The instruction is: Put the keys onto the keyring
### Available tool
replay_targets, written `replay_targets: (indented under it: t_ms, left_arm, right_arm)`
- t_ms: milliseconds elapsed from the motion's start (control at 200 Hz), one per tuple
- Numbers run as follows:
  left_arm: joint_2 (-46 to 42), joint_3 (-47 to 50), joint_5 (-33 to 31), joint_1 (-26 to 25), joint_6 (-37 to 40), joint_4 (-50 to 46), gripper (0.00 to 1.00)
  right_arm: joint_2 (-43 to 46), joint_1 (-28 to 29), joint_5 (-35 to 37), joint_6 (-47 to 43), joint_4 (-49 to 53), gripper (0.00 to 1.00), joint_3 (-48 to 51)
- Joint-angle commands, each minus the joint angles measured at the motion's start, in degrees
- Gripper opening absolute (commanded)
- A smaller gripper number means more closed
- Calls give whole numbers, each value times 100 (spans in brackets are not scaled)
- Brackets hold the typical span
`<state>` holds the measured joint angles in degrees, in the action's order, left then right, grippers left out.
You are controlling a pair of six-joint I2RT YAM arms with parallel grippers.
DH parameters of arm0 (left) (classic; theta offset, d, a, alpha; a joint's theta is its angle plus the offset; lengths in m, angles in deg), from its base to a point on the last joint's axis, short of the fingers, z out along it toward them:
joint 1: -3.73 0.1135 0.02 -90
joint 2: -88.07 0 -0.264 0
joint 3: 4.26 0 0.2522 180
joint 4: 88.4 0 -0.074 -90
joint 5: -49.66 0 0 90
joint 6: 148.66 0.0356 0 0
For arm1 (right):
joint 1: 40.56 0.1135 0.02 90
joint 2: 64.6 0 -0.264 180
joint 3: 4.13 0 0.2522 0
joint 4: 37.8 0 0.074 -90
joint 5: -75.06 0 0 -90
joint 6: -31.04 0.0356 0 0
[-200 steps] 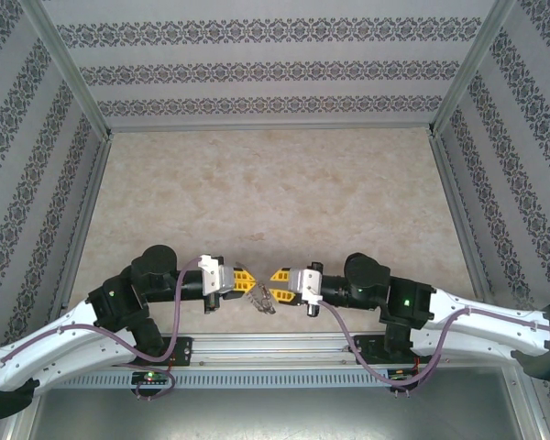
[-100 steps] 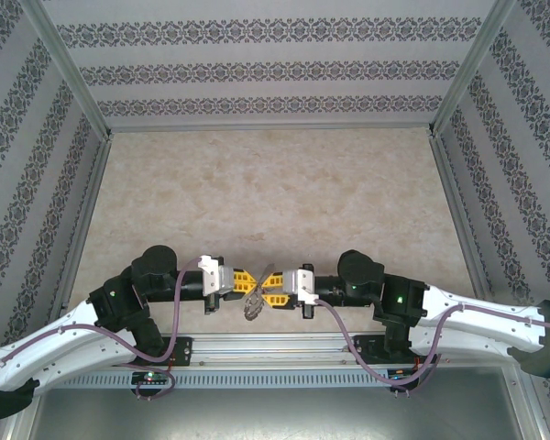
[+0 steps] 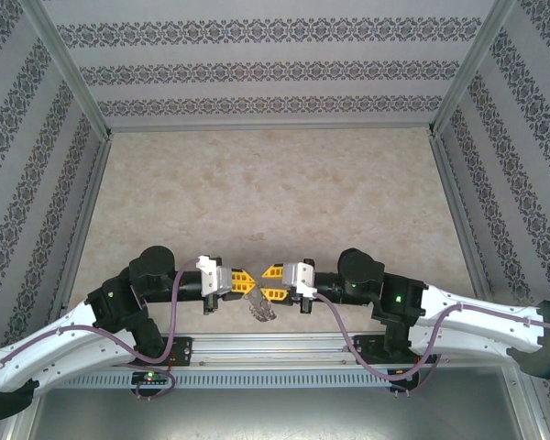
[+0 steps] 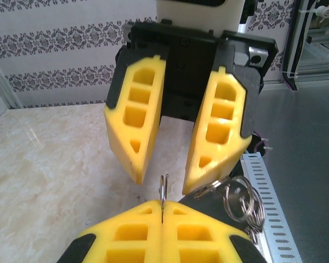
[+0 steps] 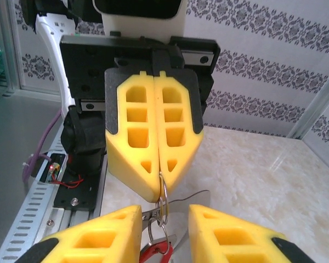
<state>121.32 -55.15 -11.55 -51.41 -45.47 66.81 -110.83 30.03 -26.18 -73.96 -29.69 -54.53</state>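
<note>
My left gripper [image 4: 163,206] is shut on a thin metal ring of the keyring [image 4: 163,189], which stands edge-on above its pads. In the right wrist view that keyring [image 5: 164,198] hangs from the left gripper [image 5: 159,185], with smaller rings linked below it. The key's red head [image 5: 160,256] dangles at the bottom edge, beside a flat silver blade [image 5: 196,198]. My right gripper [image 5: 164,219] is open, its fingers either side of the hanging rings without touching them. From above, the left gripper [image 3: 243,278] and right gripper [image 3: 271,280] face each other, the bunch [image 3: 260,309] hanging beneath.
Several loose silver rings [image 4: 242,198] hang to the right of the left gripper's pads. The slotted metal rail [image 3: 284,346] and the arm bases lie just below the grippers. The beige marble tabletop [image 3: 275,192] stretches behind, walled by patterned panels.
The right gripper closed in on the left gripper, then eased back a little and stands open. The hanging bunch swung slightly. The left gripper kept its hold.
</note>
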Motion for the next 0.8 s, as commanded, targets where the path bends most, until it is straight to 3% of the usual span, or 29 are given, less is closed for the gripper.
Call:
replay_targets:
  t_ms: [0,140,270,435,669,794]
  left_arm:
    - [-100,-23,155,-32,-76,406,0]
    - [-75,-31,153,-32,-47,412,0]
    - [-78,-46,138,-32,-42,361,0]
    - [11,-164,78,-32,-6,91,0]
    - [305,-516,-173,-32,83,-674,0]
    - [548,-816,-456,-41,182,-1224,12]
  right_arm:
    - [-108,-62,-144,88,-77,27,-150]
    - [-192,-64,-148,86,-27,24,-185]
    - [-199,-105,-186,66,-15,10,-194]
    - [-142,-142,-162,2,8,0,-211]
    - [-111,-164,-106,-146,406,0,-394]
    - [-251,-159,98,-301,1032,0,-686]
